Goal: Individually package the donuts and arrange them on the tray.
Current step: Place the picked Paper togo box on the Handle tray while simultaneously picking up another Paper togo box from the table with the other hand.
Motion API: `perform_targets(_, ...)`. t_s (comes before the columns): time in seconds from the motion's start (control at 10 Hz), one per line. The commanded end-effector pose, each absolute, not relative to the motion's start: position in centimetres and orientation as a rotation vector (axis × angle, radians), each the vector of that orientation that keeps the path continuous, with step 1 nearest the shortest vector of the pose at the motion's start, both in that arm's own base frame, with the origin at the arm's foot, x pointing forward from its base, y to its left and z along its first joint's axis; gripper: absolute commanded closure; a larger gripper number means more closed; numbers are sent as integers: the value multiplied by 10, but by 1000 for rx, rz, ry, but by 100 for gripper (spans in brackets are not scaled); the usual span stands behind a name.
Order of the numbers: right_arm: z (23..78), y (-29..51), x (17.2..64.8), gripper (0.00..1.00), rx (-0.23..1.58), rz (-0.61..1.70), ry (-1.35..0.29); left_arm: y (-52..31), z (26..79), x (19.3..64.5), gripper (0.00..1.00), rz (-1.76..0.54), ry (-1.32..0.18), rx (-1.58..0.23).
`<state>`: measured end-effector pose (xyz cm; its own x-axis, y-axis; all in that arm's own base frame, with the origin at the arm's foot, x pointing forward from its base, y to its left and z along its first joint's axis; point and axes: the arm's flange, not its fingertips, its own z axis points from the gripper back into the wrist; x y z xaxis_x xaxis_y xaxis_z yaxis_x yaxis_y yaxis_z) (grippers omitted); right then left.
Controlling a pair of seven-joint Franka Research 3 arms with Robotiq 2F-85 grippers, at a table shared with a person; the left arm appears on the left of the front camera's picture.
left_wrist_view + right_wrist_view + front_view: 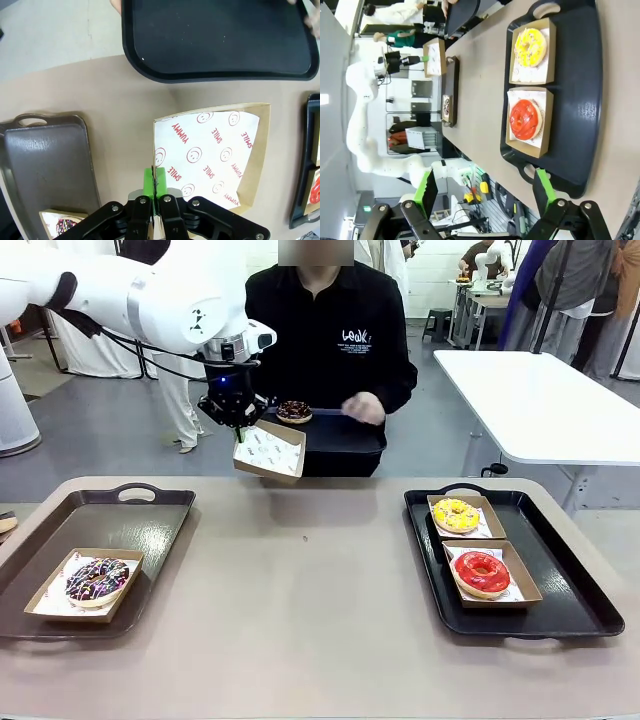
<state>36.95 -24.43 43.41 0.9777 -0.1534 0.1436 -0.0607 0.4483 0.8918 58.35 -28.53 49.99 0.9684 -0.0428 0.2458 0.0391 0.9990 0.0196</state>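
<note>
Matte tan worktop carries two dark plastic trays. Left hand, fingers pressed together, pinches the rim of a shallow cardboard box (paper-lined, tilted) held aloft. Right hand is spread. Ring donuts lie flat: yellow and glossy red boxed right, sprinkled chocolate left.

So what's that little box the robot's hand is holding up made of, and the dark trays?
The box in the left hand looks like thin brown cardboard: matte, raw tan edges. Its liner seems to be white paper printed with red smileys and words. The right tray looks like black moulded plastic, slightly glossy with rounded rims, though I can't be sure.
</note>
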Motion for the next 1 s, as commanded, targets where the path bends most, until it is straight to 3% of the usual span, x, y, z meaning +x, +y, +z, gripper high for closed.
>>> perform_targets(0.0, 427, -252, 366, 0, 1158, -58, -231, -295, 501, 594, 100, 12, -243, 56)
perform_targets(0.9, 422, -255, 361, 0, 1132, -88, -206, -288, 499, 587, 100, -26, -241, 17)
